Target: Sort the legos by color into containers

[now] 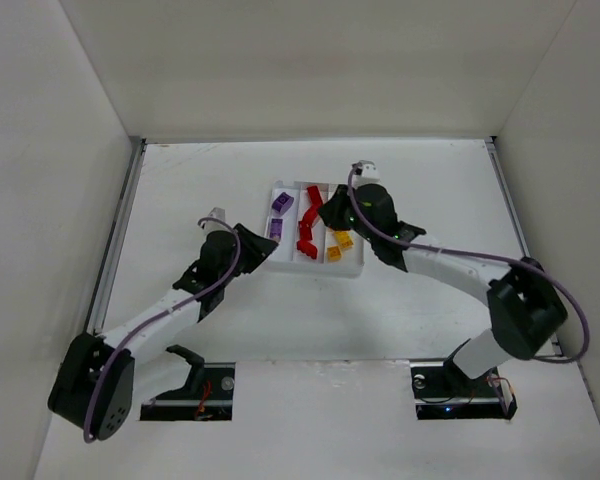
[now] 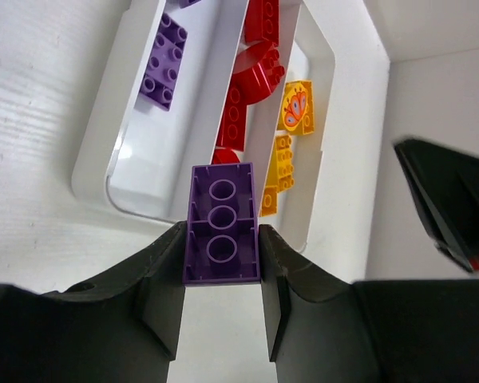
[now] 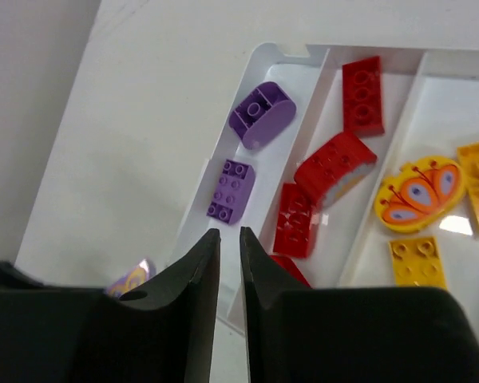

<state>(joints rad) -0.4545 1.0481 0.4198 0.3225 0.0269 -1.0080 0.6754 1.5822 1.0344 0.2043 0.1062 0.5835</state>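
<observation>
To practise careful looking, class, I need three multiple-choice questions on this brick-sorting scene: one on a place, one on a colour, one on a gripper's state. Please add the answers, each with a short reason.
1. Seen from the top camera, which compartment of the white tray holds the red bricks?
A) left
B) middle
C) right

2. What colour is the brick held by the left gripper?
A) yellow
B) red
C) purple

3. How is the right gripper?
A) shut, holding nothing
B) shut on a yellow brick
C) wide open

Answers:
1 B: the purple bricks lie to the left of the red and the yellow ones to the right.
2 C: the left wrist view shows a purple brick clamped between the jaws.
3 A: its jaws stand almost together with nothing between them.
</observation>
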